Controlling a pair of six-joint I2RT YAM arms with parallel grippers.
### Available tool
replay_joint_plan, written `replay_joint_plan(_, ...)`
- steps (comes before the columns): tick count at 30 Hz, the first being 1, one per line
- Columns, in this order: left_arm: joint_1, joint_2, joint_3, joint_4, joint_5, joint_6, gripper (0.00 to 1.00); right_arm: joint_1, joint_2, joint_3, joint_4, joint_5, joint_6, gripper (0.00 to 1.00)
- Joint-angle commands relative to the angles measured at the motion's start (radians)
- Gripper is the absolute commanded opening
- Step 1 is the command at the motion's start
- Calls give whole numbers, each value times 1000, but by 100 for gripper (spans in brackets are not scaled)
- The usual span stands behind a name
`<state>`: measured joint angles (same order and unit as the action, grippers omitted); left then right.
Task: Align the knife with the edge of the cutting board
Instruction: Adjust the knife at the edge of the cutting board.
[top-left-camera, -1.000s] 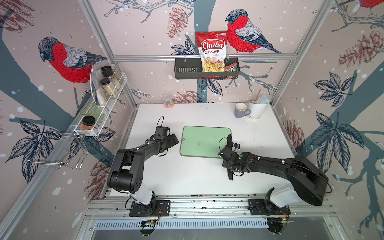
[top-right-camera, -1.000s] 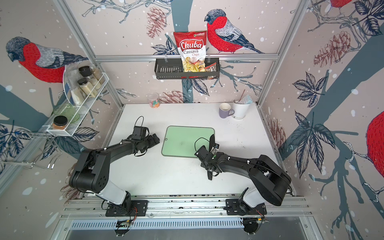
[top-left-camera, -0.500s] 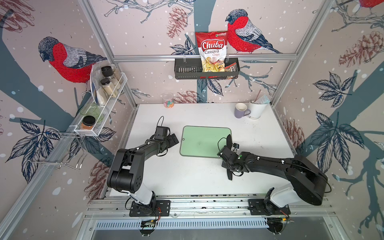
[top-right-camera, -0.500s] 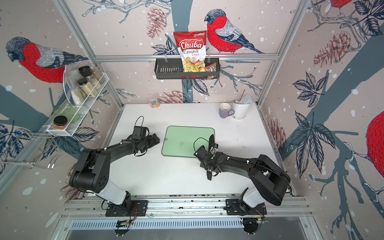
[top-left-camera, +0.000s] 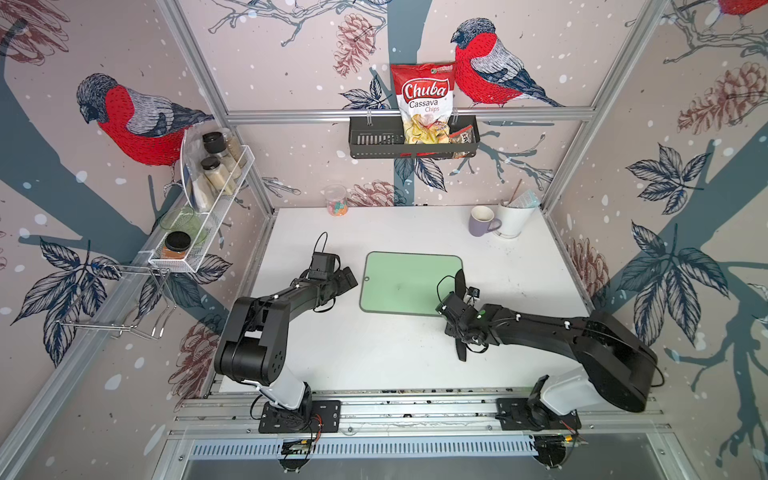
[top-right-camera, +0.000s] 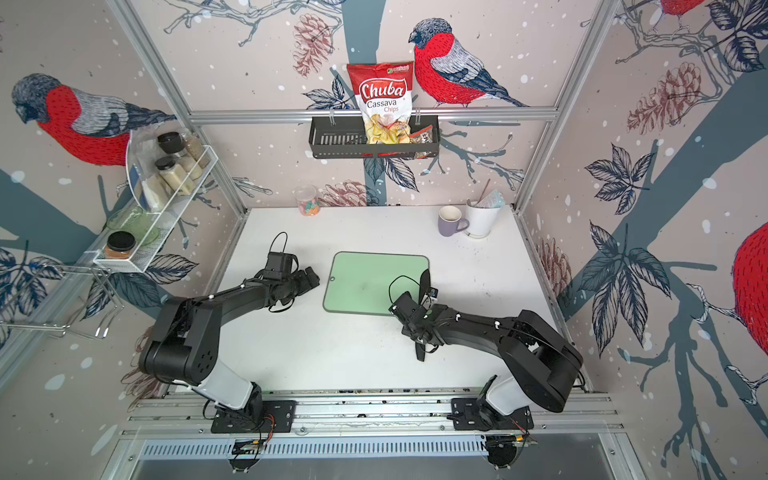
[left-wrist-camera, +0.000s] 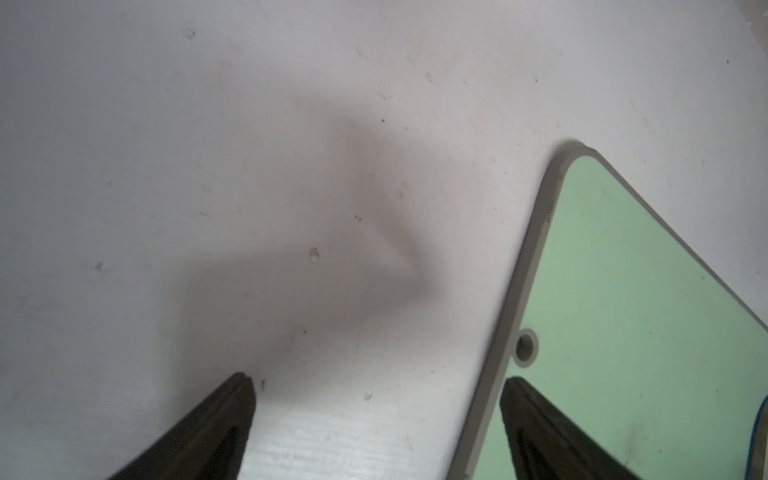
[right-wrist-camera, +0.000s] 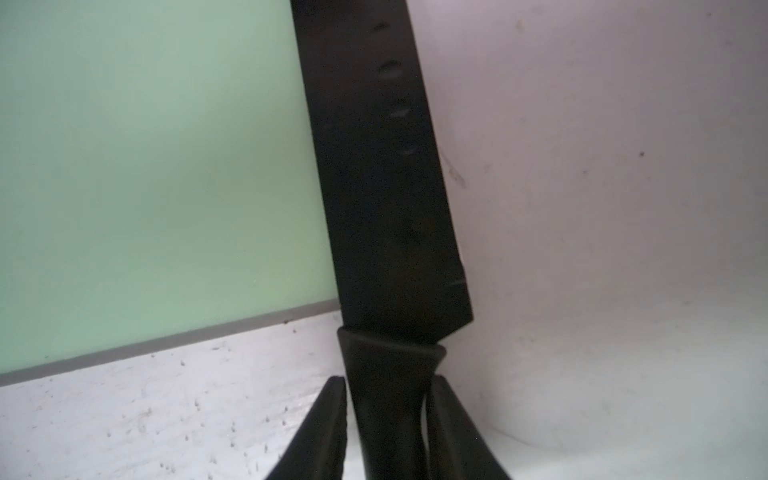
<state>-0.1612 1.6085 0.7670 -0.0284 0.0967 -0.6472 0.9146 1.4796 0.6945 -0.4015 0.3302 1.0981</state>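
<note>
Near-right of the cutting board (top-left-camera: 407, 282), the low right gripper (right-wrist-camera: 388, 380) pinches the knife (right-wrist-camera: 374, 166) handle. Left gripper (left-wrist-camera: 376, 378) gapes empty at its left.

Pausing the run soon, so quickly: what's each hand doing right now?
Left hand: open, empty.
Right hand: around the knife handle, slim gap on one side; grip cannot be told.

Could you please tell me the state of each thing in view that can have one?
Pale-green rectangular cutting board: flat on the white table.
All-black kitchen knife: blade along the board's short edge, handle over the table.
Right tool: close around the knife's handle; grip unclear.
Left tool: open, empty, by the board's other short edge.
Purple handled mug: upright.
Red-and-white chips bag: standing in the black wall basket.
</note>
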Motion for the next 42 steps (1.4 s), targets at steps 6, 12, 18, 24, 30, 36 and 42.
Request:
replay_joint_plan(6, -3, 12, -10, -79, 11, -8, 95, 26, 36, 20, 0, 13, -12, 33)
replay_joint_plan(12, -3, 13, -12, -78, 12, -10, 95, 36, 41, 25, -5, 23, -9, 32)
replay_joint_plan(18, -3, 16, -12, -74, 16, -11, 95, 32, 28, 20, -17, 30, -18, 32)
replay_joint_plan(24, -3, 14, -12, -76, 16, -11, 95, 29, 21, 28, -40, 32, -47, 31)
replay_joint_plan(30, -3, 17, -10, -77, 15, -10, 95, 20, 7, 18, -41, 24, -63, 31)
replay_joint_plan(36, -3, 23, -7, -78, 15, -10, 95, 20, 10, 16, -38, 16, -69, 31)
replay_joint_plan(42, -3, 24, -6, -80, 13, -8, 95, 20, 12, 13, -33, 15, -67, 44)
